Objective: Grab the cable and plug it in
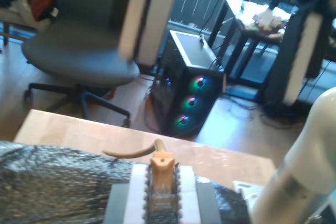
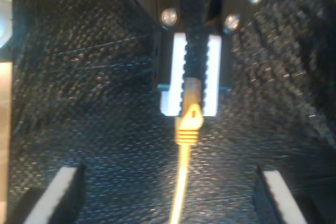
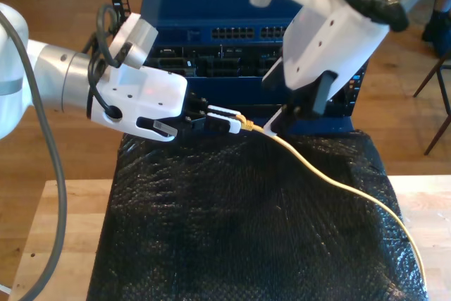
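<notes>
At the exterior view's left, my first gripper pinches the cable at its plug — tip presumably steadied for transfer. Rightward, the cable trails near across the black mat; my second gripper hovers wide-spread — likely to regrasp.

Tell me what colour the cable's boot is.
Yellow, same as the cable itself; the boot shows best in the second wrist view.

One yellow cable, two pincers, one black mat, one blue rack.
</notes>
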`<state>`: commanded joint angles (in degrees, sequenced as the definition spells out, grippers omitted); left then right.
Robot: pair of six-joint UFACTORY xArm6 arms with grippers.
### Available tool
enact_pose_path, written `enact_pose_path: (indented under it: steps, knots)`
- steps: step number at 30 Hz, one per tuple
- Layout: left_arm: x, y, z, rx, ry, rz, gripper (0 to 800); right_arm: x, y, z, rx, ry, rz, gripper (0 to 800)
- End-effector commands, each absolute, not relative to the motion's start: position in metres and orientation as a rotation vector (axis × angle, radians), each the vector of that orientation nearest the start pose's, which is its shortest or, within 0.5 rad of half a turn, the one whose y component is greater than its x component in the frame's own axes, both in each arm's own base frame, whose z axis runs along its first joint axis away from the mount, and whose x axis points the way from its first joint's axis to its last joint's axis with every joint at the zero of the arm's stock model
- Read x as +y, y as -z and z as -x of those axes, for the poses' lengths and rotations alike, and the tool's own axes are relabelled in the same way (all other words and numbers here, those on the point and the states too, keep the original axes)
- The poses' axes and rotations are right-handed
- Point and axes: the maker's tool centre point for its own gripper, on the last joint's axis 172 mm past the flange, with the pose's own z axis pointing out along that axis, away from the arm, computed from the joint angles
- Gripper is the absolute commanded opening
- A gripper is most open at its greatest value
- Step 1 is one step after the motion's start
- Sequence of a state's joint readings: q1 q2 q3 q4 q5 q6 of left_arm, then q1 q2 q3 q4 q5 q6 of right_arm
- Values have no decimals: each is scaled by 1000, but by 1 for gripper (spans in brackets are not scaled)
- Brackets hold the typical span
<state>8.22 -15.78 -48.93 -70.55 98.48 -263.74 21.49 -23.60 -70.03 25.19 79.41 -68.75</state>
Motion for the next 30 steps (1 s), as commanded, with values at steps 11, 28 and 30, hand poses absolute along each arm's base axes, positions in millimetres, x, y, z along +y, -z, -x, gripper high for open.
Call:
enact_pose_path:
  steps: [11,28,30]
  knots:
    - [-207,-399,-352,-1010,-735,-1370,3,244,-458,-357,-2144,940,1867,733]
    - [-199,-433,-348,-828,-668,-1167,3,266,-484,-321,-2383,1212,1578,794]
    - [-197,-441,-348,-802,-671,-1126,3,269,-488,-321,-2405,1260,1549,791]
